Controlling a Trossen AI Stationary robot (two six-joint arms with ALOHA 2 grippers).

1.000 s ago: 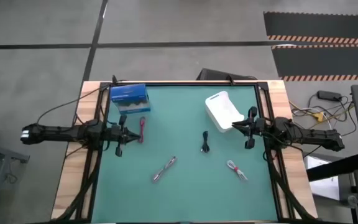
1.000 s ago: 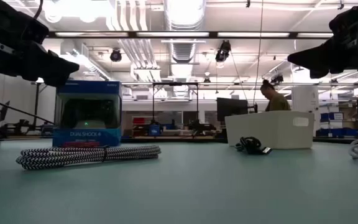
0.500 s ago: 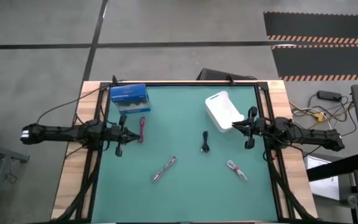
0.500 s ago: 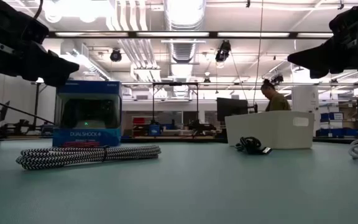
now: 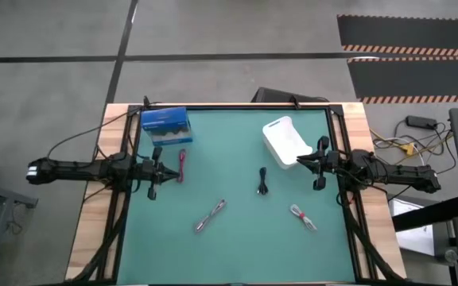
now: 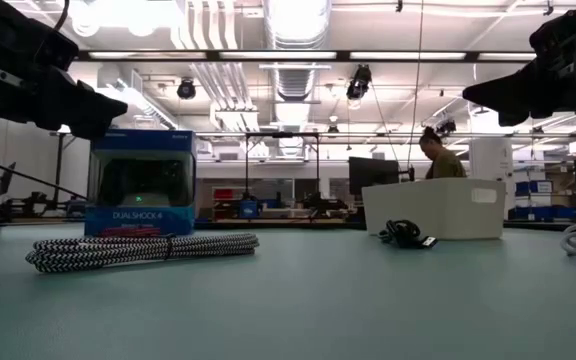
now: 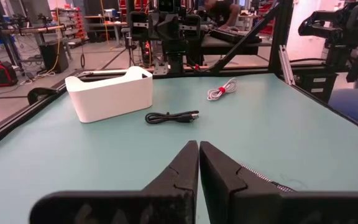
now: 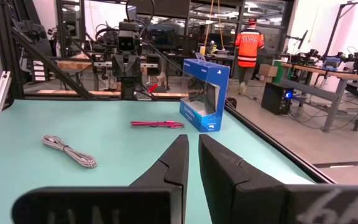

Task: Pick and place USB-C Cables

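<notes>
Green table (image 5: 237, 238) carries four cables (image 5: 211, 215), blue box (image 5: 165, 125), seemingly white bin (image 5: 285, 141)

Both arms (image 5: 94, 170) are slim, dark and jointed. The left has a white band at its base, and each tool (image 7: 197, 163) ends in two matte black, wedge-shaped fingers (image 8: 173, 163).

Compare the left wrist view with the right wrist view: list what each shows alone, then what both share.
Only the left wrist view shows the white rectangular plastic bin, the thin black cable bundle beside it, and the white-and-red cable bundle farther off.

Only the right wrist view shows the blue cardboard box, the thin red cable bundle near it, and a person in an orange vest beyond the table.

Both show the green table mat, the silver-grey braided cable bundle, and their own gripper, left gripper and right gripper, jaws nearly together, holding nothing.
</notes>
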